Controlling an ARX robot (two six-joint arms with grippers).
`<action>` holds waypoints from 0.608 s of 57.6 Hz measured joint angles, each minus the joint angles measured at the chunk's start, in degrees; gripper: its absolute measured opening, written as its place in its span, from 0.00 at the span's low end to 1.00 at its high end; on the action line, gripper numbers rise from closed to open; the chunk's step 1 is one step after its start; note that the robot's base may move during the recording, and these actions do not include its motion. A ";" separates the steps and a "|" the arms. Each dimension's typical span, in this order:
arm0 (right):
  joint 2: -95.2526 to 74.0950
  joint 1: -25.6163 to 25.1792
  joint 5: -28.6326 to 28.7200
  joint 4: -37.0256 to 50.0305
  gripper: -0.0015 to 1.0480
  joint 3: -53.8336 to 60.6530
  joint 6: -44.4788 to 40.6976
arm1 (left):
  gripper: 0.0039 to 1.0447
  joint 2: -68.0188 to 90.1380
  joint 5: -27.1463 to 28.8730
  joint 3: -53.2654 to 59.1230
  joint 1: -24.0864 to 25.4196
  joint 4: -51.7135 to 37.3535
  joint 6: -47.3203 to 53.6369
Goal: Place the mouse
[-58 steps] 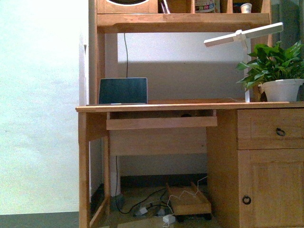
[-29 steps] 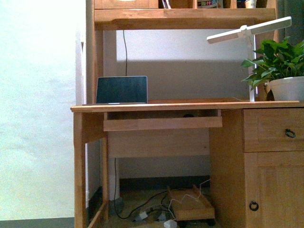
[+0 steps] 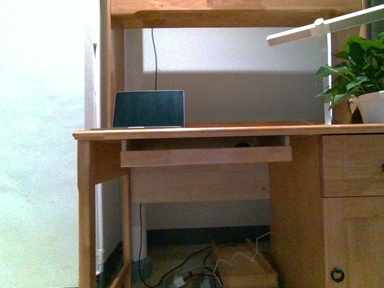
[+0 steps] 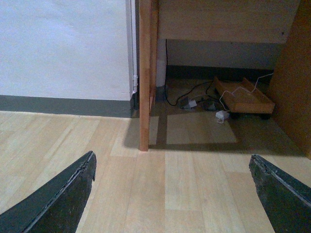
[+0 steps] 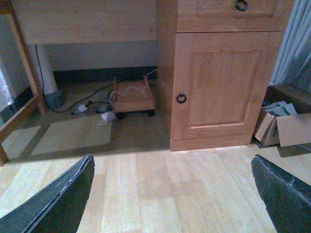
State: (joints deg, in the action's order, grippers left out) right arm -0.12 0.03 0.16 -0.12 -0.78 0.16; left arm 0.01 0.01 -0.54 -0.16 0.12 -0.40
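Observation:
In the front view a small dark domed shape, the mouse (image 3: 242,144), sits on the pull-out tray (image 3: 206,156) under the wooden desk top (image 3: 228,131); only its top shows. Neither gripper shows in the front view. My left gripper (image 4: 172,194) is open and empty, low above the wood floor near the desk's left leg (image 4: 144,73). My right gripper (image 5: 172,194) is open and empty above the floor in front of the desk's cupboard door (image 5: 221,80).
A laptop (image 3: 149,109) stands open at the desk's left. A white lamp (image 3: 324,27) and a potted plant (image 3: 363,78) are at the right. Cables and a wheeled wooden stand (image 4: 243,99) lie under the desk. Cardboard boxes (image 5: 282,127) sit right of the cupboard.
The desk has grown larger in the front view and the things on its upper shelf have slid out of the top, so the view has come closer. The mouse has stayed on the tray.

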 joint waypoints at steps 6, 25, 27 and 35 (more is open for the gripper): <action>0.02 0.00 0.00 0.00 0.93 0.00 0.00 | 0.93 0.00 -0.02 0.00 0.02 0.00 -0.02; 0.00 0.00 -0.09 0.00 0.93 0.00 0.00 | 0.93 -0.02 0.00 0.00 0.00 0.00 -0.02; 0.00 0.00 -0.09 0.00 0.93 0.00 0.00 | 0.93 0.00 0.02 0.00 0.00 0.00 -0.02; 0.00 0.00 -0.22 0.00 0.93 0.00 0.00 | 0.93 -0.02 0.00 0.00 0.00 0.00 0.00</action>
State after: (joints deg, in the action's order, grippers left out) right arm -0.12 0.03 -0.05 -0.12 -0.78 0.16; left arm -0.01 0.01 -0.54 -0.16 0.12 -0.40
